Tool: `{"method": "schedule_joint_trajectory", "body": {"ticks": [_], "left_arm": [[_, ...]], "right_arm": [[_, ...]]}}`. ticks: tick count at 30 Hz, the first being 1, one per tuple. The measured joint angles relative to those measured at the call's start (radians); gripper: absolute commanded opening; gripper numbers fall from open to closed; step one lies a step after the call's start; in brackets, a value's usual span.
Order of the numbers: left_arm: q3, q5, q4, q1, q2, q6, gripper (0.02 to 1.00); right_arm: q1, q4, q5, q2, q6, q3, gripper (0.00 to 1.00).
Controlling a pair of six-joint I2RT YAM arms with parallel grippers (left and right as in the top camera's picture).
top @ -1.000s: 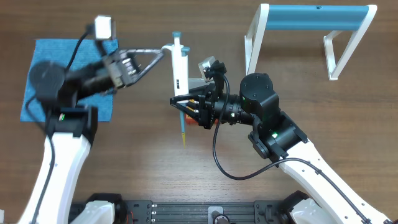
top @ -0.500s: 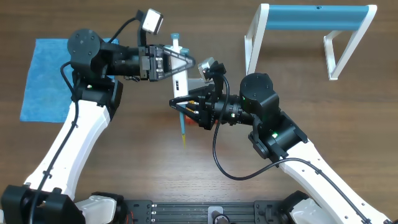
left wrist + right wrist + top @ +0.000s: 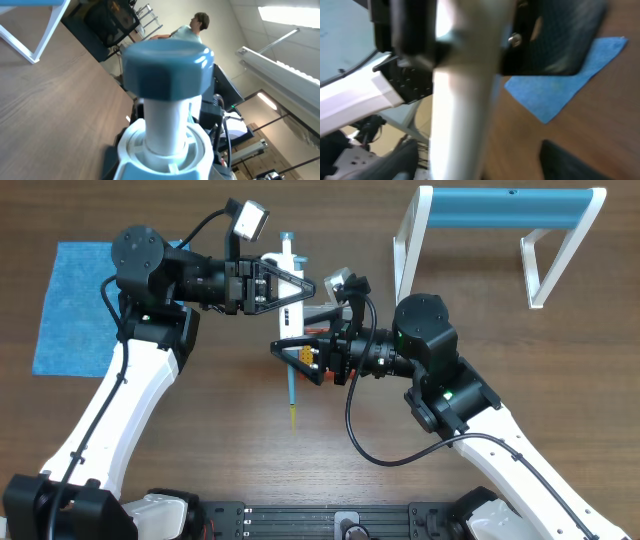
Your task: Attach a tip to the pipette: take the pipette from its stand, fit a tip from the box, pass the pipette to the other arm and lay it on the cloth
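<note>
The white pipette [image 3: 288, 275] with a blue plunger cap [image 3: 286, 242] and a yellow tip [image 3: 292, 416] hangs over the middle of the table. My right gripper [image 3: 297, 351] is open around its lower body, which shows as a pale blurred column [image 3: 462, 105] in the right wrist view. My left gripper [image 3: 292, 285] is at the pipette's upper part, just below the cap. That cap [image 3: 167, 65] looms very near in the left wrist view. The blue cloth [image 3: 70, 300] lies flat at the far left, also in the right wrist view [image 3: 562, 85].
The white stand with a blue top bar [image 3: 505, 208] sits at the back right, its white leg [image 3: 20, 37] also in the left wrist view. Bare wooden table [image 3: 300, 470] lies in front of both grippers.
My left arm swung from over the cloth rightward to the pipette's upper part. The right gripper and the pipette's cap shifted slightly right.
</note>
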Motion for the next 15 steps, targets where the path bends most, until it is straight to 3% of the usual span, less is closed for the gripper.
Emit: {"method": "schedule_joint_trajectory", "body": {"ticks": [5,9,12,15], "left_arm": [[0.003,-0.006,-0.106,0.052,0.032,0.066,0.029],[0.018,-0.037,-0.417,0.172,0.112,0.197,0.027],[0.027,-0.169,-0.754,0.258,0.211,0.356,0.025],[0.023,-0.411,-1.124,0.302,0.288,0.496,0.025]], "right_arm": [[-0.1,-0.286,-0.027,-0.01,-0.064,0.019,0.836],[-0.344,-0.492,-0.002,-0.01,-0.137,0.005,0.838],[-0.505,-0.504,-0.02,-0.032,-0.178,0.004,0.838],[-0.585,-0.54,-0.009,-0.101,-0.206,0.03,0.84]]}}
